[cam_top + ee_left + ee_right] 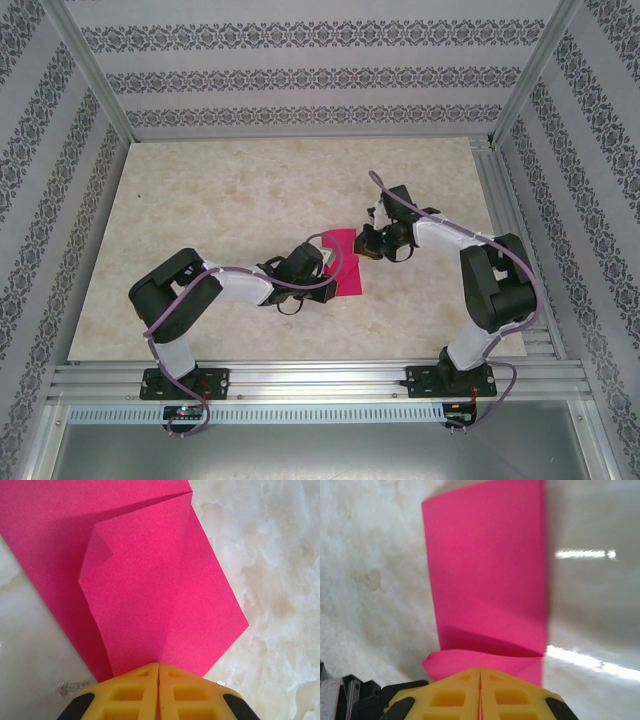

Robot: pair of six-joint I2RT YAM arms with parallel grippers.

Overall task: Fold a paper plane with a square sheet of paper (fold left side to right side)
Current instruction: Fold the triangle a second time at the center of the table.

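mid left-to-right fold, pinching the sheet of paper (342, 262) with left gripper (159, 679) clamped on an edge at its tips, right gripper (480, 677) shut and empty above it; next likely calls for aligning edges, then creasing.

Near edge of the thin magenta-pink paper sheet (150, 595) hidden inside the jaws of the left gripper (158, 672), far side cropped.

Both arms bend inward toward each other; the left end effector (326, 262) and the right end effector (366, 243) nearly meet, each with yellow fingers (131, 700) pressed together, only the left's on the sheet of paper (348, 276).
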